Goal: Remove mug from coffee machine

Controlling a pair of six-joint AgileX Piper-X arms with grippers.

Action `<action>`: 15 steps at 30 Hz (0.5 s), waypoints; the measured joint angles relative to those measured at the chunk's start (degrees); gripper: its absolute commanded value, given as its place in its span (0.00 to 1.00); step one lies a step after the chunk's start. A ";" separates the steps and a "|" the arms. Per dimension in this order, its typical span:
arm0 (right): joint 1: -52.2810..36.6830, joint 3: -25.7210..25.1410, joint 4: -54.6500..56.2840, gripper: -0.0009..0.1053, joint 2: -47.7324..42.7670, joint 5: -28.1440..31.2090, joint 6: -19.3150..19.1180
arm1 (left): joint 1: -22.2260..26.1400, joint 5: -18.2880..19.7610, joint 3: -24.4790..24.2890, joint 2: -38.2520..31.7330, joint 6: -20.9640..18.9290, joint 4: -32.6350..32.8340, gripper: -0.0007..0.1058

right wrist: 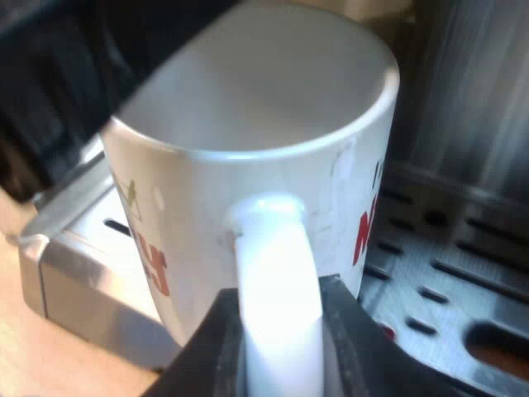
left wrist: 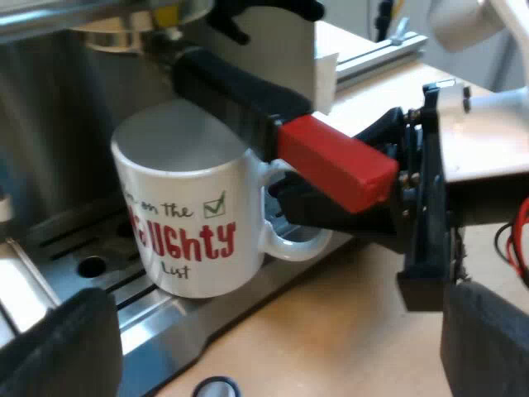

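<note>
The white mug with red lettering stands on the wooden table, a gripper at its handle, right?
No: the left wrist view shows the white mug standing on the machine's metal drip tray, not the table. The right gripper is at its handle.

Over mug (left wrist: 194,223): holder handle (left wrist: 240,91) crosses low, red end (left wrist: 335,161) overhanging.
Handle side: right gripper (right wrist: 279,356) fingers (right wrist: 355,347) clasp it.
Behind: machine wall (left wrist: 50,124).
Front: desk (left wrist: 331,331) open beside drip tray (left wrist: 165,314).
</note>
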 measured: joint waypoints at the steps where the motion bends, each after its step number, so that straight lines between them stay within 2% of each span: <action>1: 0.00 0.00 0.00 0.01 0.00 0.00 0.00 | 0.00 0.01 0.00 0.00 0.00 0.00 0.75; 3: 0.00 3.17 0.71 0.01 -3.68 0.00 2.65 | 0.00 0.17 0.11 0.00 0.00 -0.65 0.75; 7: 0.12 6.91 1.59 0.01 -8.06 0.00 3.27 | 0.00 0.42 0.07 0.00 0.00 -0.97 0.75; 9: 0.12 8.71 2.98 0.01 -11.31 0.00 3.38 | 0.00 2.74 0.07 0.00 0.00 -0.97 0.75; 11: 0.12 9.51 5.61 0.01 -13.61 0.00 3.41 | -0.17 5.21 0.07 0.00 0.00 -0.97 0.75; 15: 0.12 9.62 14.51 0.01 -19.39 -0.11 3.53 | -3.63 6.42 0.07 0.00 0.00 -1.23 0.75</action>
